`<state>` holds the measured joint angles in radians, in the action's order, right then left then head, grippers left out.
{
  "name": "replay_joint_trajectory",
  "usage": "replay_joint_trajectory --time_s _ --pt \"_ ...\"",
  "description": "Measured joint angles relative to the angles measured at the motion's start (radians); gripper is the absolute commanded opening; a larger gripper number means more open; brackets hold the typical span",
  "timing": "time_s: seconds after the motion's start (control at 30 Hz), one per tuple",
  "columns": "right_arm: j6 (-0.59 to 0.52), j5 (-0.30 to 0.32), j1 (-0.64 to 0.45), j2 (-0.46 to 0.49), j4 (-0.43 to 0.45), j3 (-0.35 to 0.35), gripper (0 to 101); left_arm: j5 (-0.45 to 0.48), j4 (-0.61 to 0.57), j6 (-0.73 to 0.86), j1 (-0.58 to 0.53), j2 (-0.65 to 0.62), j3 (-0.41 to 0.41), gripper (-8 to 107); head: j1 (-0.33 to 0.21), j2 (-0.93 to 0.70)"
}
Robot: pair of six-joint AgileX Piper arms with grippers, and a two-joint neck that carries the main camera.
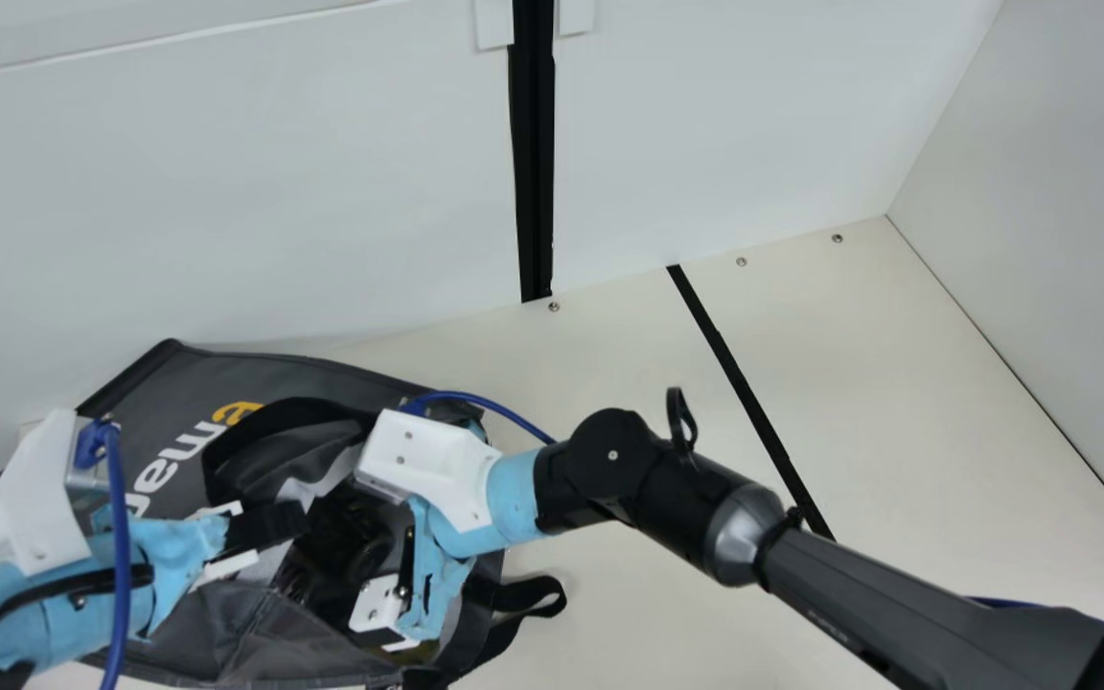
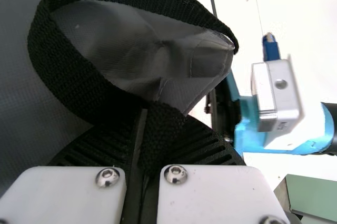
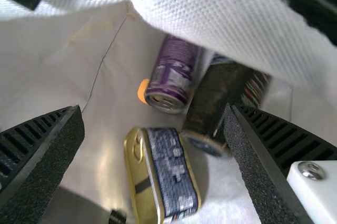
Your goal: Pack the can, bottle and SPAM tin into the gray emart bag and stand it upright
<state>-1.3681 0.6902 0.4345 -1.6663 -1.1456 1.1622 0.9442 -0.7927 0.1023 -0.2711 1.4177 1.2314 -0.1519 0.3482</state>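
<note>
Part. "emart" ltrg (image 1: 195,444) on bag (image 1: 274,376)

Main view: we see a cream table (image 1: 945,383), white back panels (image 1: 226,192) rising at its far edge, a pale side panel (image 1: 1050,249) along its right edge. Black upright strip (image 1: 535,172) between back panels. We count three screws (image 1: 741,262) near the far edge; black tape line (image 1: 734,369) runs inward from it. Left wrist view: we log a green, boxy object (image 2: 316,197), cut off.

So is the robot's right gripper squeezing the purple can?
No, the right gripper has its fingers spread apart, and the purple can lies beyond them.
</note>
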Motion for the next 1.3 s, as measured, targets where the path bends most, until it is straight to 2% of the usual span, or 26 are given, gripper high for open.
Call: replay_joint_trajectory --time_s 0.57,1.1,1.3 --pt "-0.038 0.162 -0.14 0.189 0.036 -0.137 95 0.0 0.0 0.0 0.0 0.0 0.0 -8 0.0 -0.002" --pt "-0.068 0.349 -0.324 0.31 0.063 -0.193 95 0.0 0.0 0.0 0.0 0.0 0.0 -8 0.0 -0.002" --pt "-0.075 0.399 -0.396 0.333 0.075 -0.198 95 0.0 0.0 0.0 0.0 0.0 0.0 -8 0.0 0.0"
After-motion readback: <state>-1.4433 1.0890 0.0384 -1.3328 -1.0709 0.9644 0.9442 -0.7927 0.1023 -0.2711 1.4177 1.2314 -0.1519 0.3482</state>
